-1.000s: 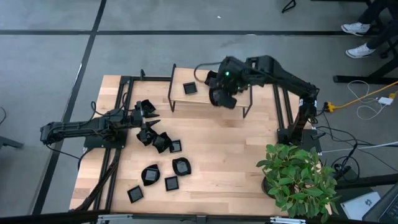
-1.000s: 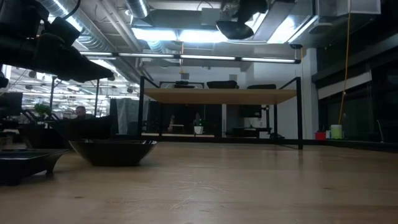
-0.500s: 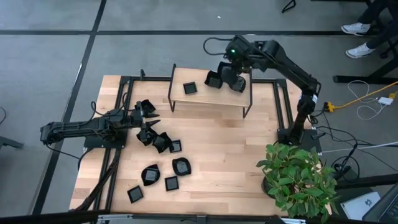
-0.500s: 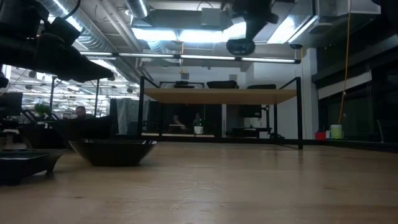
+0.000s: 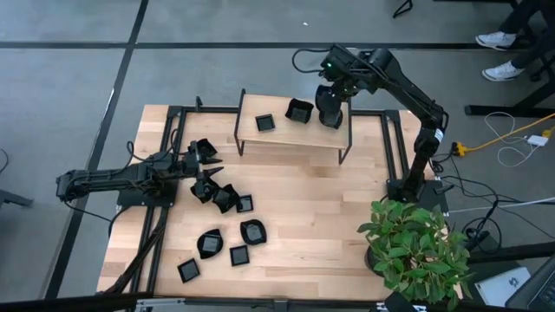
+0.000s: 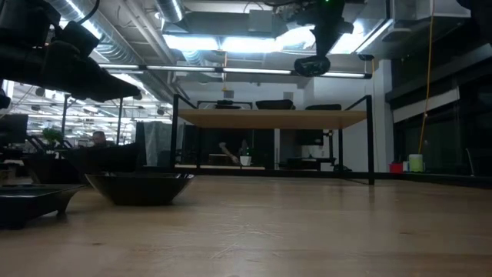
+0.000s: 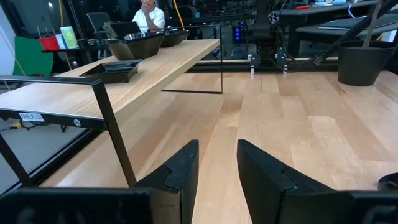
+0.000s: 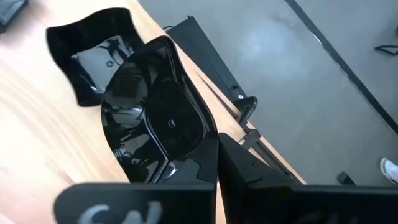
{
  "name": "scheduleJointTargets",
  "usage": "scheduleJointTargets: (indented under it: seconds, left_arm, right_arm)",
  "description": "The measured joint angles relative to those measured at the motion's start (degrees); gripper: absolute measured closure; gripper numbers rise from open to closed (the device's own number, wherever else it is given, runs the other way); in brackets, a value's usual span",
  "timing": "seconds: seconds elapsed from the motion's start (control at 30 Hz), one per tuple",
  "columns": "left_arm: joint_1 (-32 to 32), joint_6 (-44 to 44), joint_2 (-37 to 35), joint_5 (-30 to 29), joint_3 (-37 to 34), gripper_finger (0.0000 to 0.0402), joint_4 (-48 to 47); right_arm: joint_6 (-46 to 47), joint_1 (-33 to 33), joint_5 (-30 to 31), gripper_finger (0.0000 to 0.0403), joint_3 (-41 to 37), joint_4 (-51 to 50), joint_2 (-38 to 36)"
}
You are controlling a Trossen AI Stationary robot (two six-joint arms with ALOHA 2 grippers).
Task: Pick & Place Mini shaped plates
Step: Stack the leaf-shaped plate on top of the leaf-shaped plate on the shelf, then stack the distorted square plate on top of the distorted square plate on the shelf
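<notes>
Near, lower left of high view: loose mini shaped plates point(image 5: 227, 227) clustered, some overlapping and hard to separate. Left gripper point(image 5: 198, 159) idle beside them, fingers apart, empty. Far, top centre: right gripper point(image 5: 328, 111) clamped on a wavy plate point(image 8: 155, 121) over the shelf point(image 5: 290, 139) edge, rim partly hidden.

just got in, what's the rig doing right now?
The right gripper is over the raised wooden shelf, shut on the rim of a glossy black wavy-edged mini plate. Three more black plates sit on the shelf: a square one and two next to the gripper. The left gripper waits open at the table's left, by a cluster of small black plates.
</notes>
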Motion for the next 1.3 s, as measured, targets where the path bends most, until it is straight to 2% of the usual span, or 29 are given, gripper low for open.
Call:
scheduleJointTargets:
  seconds: [0.17, 0.37, 0.5, 0.73, 1.3]
  left_arm:
    - [0.00, 0.00, 0.02, 0.00, 0.00, 0.0297, 0.00]
    - [0.00, 0.00, 0.02, -0.01, 0.00, 0.0297, -0.02]
    - [0.00, 0.00, 0.02, 0.00, 0.02, 0.0297, 0.00]
    - [0.02, 0.00, 0.02, -0.02, 0.00, 0.0297, 0.00]
    - [0.00, 0.00, 0.02, -0.02, 0.02, 0.0297, -0.02]
  right_arm:
    - [-0.38, 0.00, -0.44, 0.0400, -3.16, 0.01, -0.07]
    - [-1.26, -0.28, -0.17, 0.0400, -12.16, 1.33, -0.04]
    - [-1.29, -0.37, 2.23, 0.0400, -16.94, 2.79, 0.04]
    - [-1.47, -1.16, 4.09, 0.0398, -19.10, 5.18, 0.02]
    - [-1.49, -1.42, 4.04, 0.0303, -19.17, 6.38, 0.02]
